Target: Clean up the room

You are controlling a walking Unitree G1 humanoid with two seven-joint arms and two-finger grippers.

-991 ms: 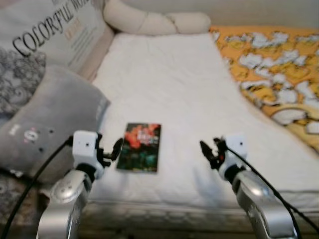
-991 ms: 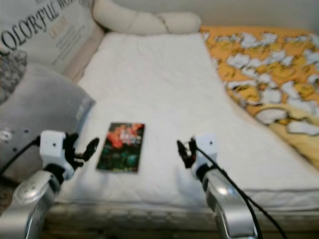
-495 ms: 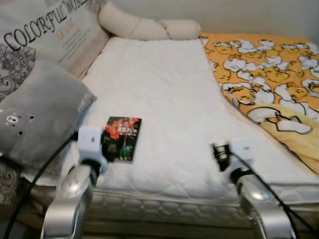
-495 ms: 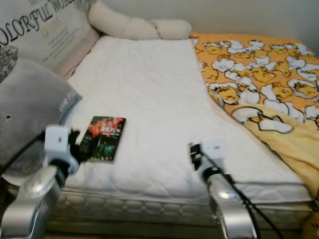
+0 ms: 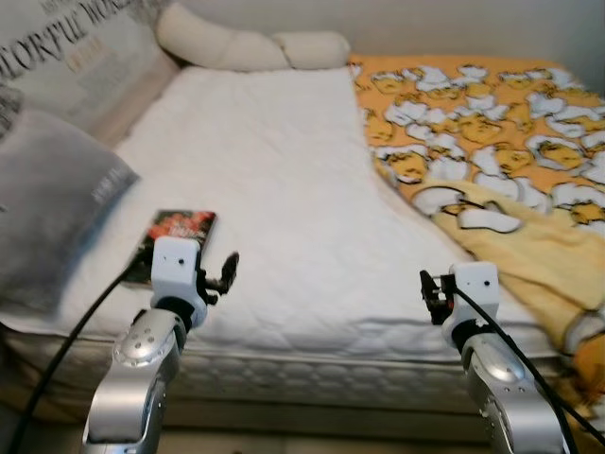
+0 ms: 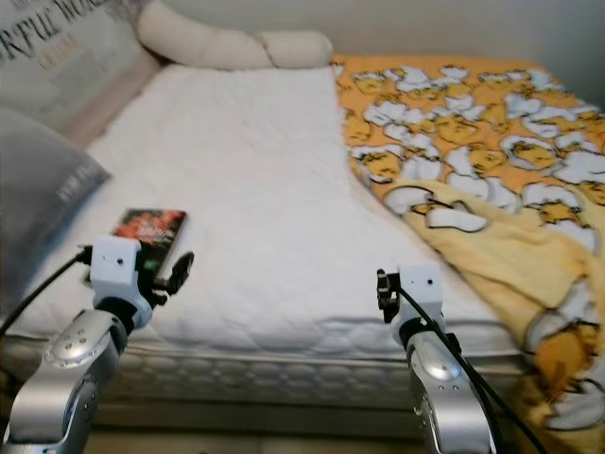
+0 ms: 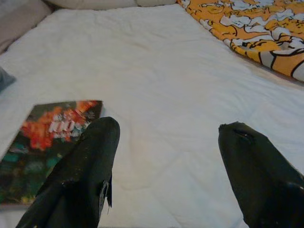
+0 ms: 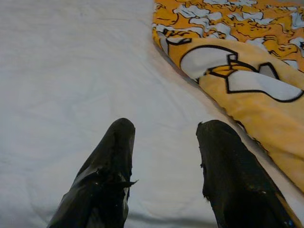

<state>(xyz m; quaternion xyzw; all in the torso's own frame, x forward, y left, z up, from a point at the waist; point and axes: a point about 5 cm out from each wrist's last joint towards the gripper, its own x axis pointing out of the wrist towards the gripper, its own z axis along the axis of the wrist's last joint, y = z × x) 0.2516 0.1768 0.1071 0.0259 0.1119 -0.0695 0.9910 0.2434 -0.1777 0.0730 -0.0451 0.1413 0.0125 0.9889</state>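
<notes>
Your book (image 5: 176, 242) lies flat on the bed (image 5: 284, 170), near its front edge and just beside the grey pillow (image 5: 52, 213). The left tool (image 7: 164, 156) hovers just beside the book with fingers spread apart, holding nothing. The right tool (image 8: 164, 161) hangs over the bed's front edge, next to the yellow blanket (image 5: 492, 161), its fingers also parted and empty.

A white quilted bed (image 5: 284, 170) (evenly lit) stands against a pale wall (image 5: 454, 24).
</notes>
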